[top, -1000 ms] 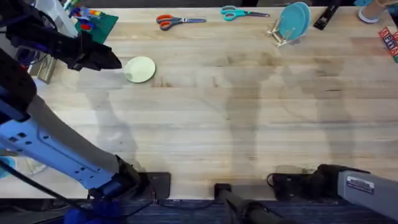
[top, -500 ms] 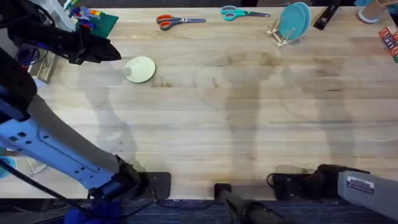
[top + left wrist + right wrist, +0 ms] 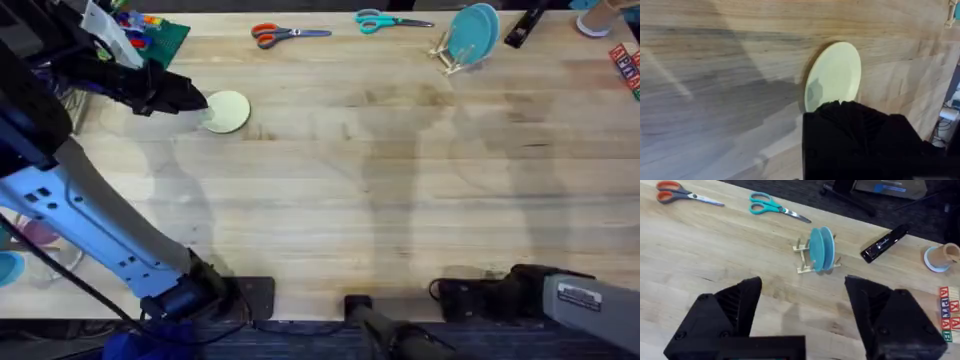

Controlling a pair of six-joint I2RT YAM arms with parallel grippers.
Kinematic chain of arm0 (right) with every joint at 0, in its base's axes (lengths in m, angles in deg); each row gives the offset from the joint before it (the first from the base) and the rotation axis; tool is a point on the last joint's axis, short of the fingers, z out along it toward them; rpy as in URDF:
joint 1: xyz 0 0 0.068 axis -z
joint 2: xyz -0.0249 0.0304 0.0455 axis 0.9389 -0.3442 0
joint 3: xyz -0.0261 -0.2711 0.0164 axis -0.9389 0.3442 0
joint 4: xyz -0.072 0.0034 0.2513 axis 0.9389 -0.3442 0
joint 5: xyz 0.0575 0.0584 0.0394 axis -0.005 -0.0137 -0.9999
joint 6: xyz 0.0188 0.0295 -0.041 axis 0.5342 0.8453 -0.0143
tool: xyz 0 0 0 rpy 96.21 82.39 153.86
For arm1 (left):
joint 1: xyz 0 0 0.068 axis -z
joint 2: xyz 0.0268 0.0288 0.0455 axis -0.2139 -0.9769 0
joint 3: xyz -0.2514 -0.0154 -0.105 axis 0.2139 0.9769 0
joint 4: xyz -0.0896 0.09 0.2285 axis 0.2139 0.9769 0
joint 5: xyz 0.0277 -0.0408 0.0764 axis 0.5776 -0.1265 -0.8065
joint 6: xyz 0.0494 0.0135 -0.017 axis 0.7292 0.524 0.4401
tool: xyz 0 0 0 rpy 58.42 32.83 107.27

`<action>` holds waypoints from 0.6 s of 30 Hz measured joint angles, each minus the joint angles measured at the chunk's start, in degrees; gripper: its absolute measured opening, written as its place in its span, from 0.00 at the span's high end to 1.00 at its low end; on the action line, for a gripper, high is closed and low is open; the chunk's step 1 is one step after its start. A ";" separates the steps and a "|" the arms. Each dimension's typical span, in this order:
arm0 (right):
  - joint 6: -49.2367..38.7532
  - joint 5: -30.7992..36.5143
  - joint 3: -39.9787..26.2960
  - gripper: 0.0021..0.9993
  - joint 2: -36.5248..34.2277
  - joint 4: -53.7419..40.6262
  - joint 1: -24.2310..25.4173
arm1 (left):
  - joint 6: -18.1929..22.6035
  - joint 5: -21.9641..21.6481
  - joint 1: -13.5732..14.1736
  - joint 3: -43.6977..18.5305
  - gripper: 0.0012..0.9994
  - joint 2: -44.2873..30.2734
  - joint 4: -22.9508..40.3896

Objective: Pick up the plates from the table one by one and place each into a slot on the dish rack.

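Cream-yellow plate [image 3: 227, 111] lies flat on the table [image 3: 350, 200], far left. My left gripper [image 3: 190, 98] sits at its edge; the gripper is shut. Teal plate [image 3: 472, 34] stands in the dish rack [image 3: 447, 55]. Right gripper [image 3: 802, 312] gapes wide, empty.

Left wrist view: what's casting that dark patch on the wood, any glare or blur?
Left wrist: broad arm shadow across the table, reaching the cream-yellow plate; the left gripper is a blurred black mass. Overhead: soft shadows, left arm blurred.
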 joint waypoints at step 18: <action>0.01 0.00 0.00 0.00 0.01 0.00 0.00 | -0.72 1.78 0.19 -1.05 0.96 -6.48 -1.63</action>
